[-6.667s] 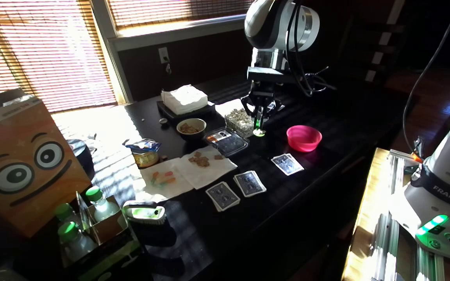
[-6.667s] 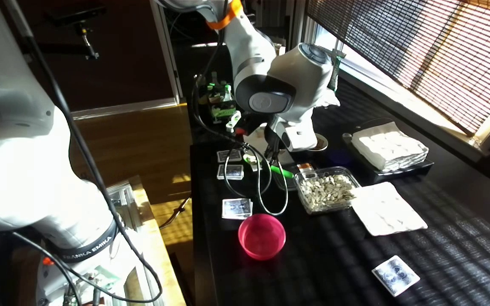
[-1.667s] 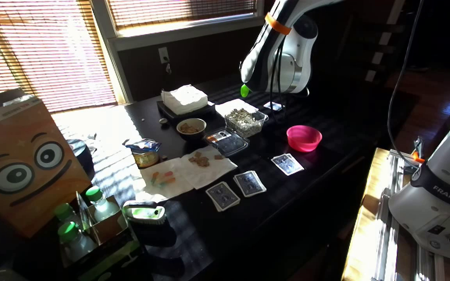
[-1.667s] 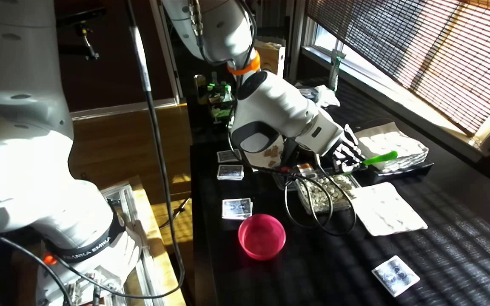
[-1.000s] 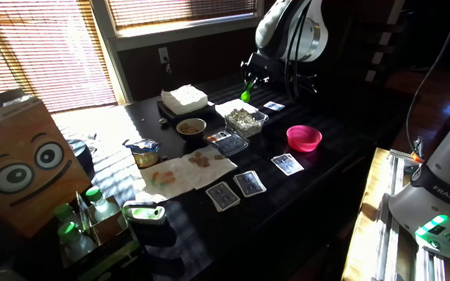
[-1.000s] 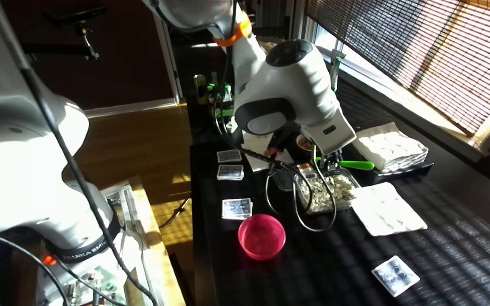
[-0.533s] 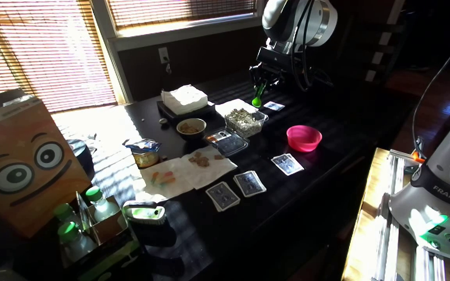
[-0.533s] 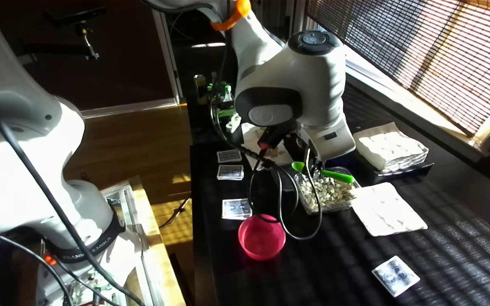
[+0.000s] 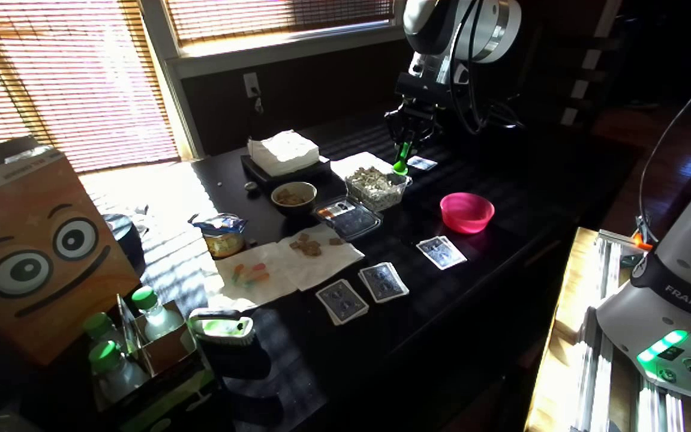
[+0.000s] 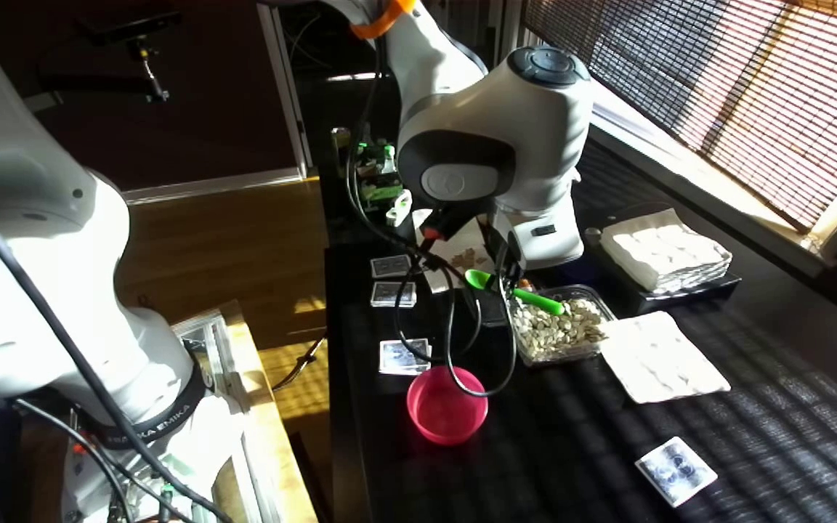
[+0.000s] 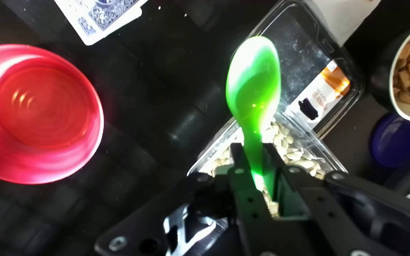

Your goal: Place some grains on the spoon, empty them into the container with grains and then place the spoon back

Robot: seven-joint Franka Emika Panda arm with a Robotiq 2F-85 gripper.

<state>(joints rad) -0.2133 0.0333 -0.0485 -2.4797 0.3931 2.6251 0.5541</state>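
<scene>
The bright green spoon [image 11: 255, 81] is held by its handle between the fingers of my gripper [image 11: 253, 146]. Its bowl looks empty. The spoon also shows in both exterior views [image 9: 401, 167] [image 10: 540, 301]. My gripper [image 9: 405, 143] points down, above the table. The container with grains [image 11: 312, 142] lies beneath the fingers in the wrist view, and the spoon's bowl reaches out past its corner. The see-through container shows in both exterior views [image 9: 383, 200] [image 10: 560, 357], filled with pale seeds. My fingers hide part of it in the wrist view.
A clear lid [image 9: 351, 222] lies against the container. A pink bowl [image 9: 467, 223] stands near it. A bowl of brown pieces [image 9: 293, 207], napkins [image 9: 284, 153] and playing cards [image 9: 441, 252] are around. Cables [image 10: 513, 341] hang from the arm.
6.7 s ago pale grains lay in the spoon; now it looks empty. By 1.7 s ago my gripper had tipped over. Since then it has turned back downward and risen a little with the spoon.
</scene>
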